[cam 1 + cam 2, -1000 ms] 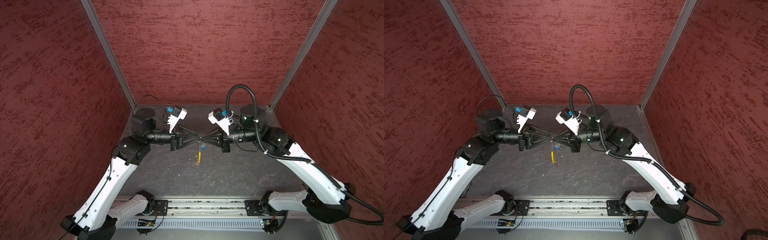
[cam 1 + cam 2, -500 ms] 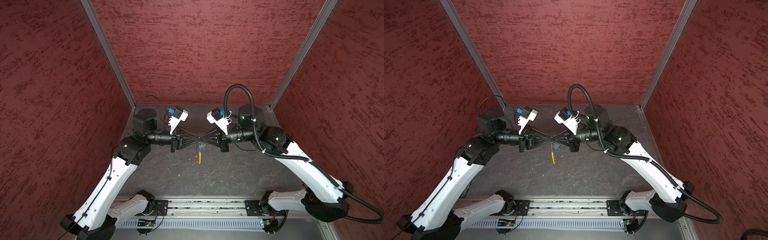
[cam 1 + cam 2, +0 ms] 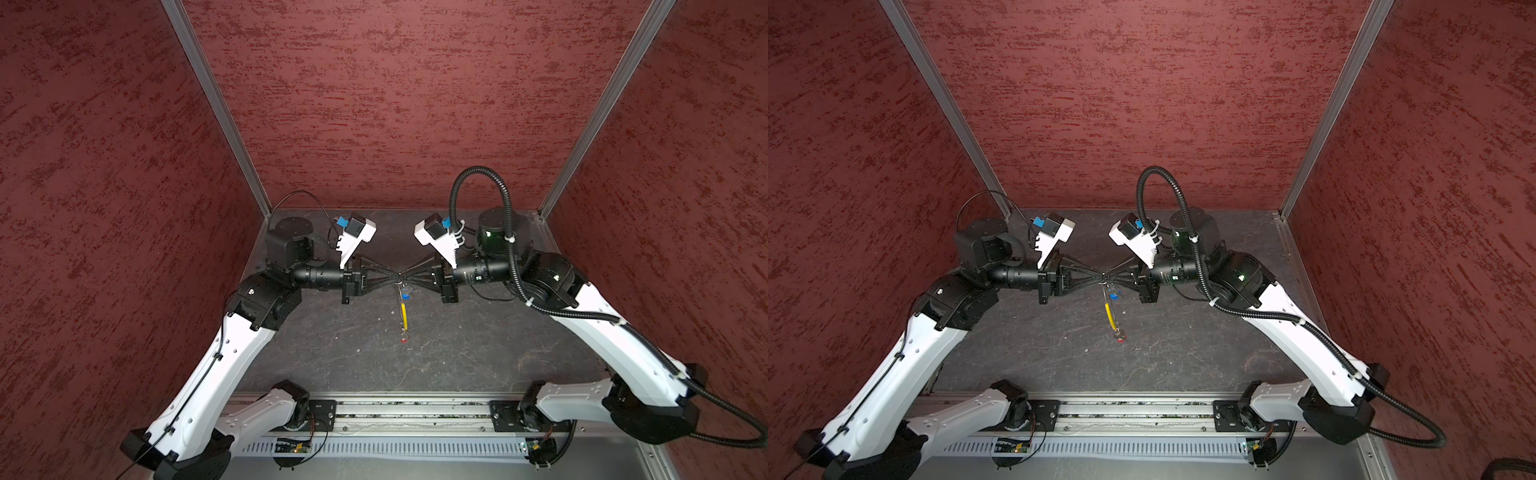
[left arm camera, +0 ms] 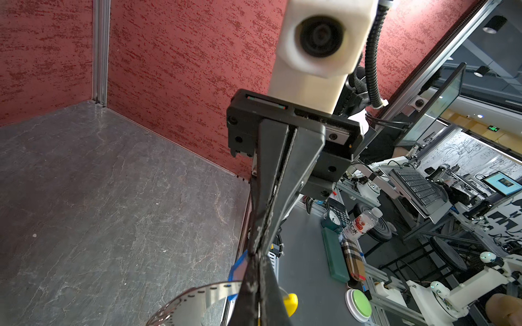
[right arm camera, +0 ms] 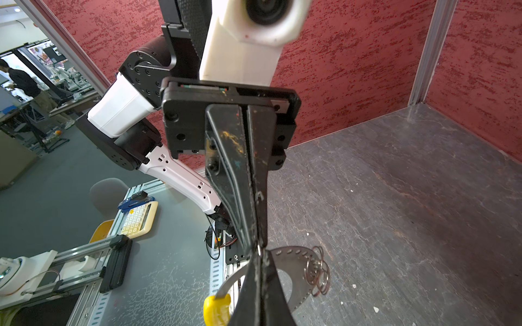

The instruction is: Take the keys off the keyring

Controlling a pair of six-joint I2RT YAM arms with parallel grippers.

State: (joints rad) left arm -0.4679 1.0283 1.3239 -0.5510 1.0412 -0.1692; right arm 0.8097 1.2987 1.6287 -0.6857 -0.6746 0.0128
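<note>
While both arms reach in level from either side and meet nose to nose over the dark grey stone-look tabletop (image 3: 478, 357), the left gripper (image 3: 395, 277) and the right gripper (image 3: 409, 277) are each pressed tight together on the top of the keyring (image 5: 291, 251). That's a thin silvery loop with a curved yellow plastic sleeve (image 3: 404, 314), and the two sets of black fingertips are basically touching. The loop dangles from that pinch point in both top views. The small key with the blue plastic head (image 3: 406, 296) sits right up near the fingertips. The one with the red plastic head (image 3: 403, 340) hangs at the very bottom end, under the sleeve, and both are still on the ring. Can't tell if the red one touches the table or floats just above it. In the right wrist view the band looks flat and perforated, with a tangle of small silver split rings (image 5: 319, 273) hooked on it, and the sleeve peeks out beside the closed fingers. The left wrist view shows the blue head tucked right by the tips.
</note>
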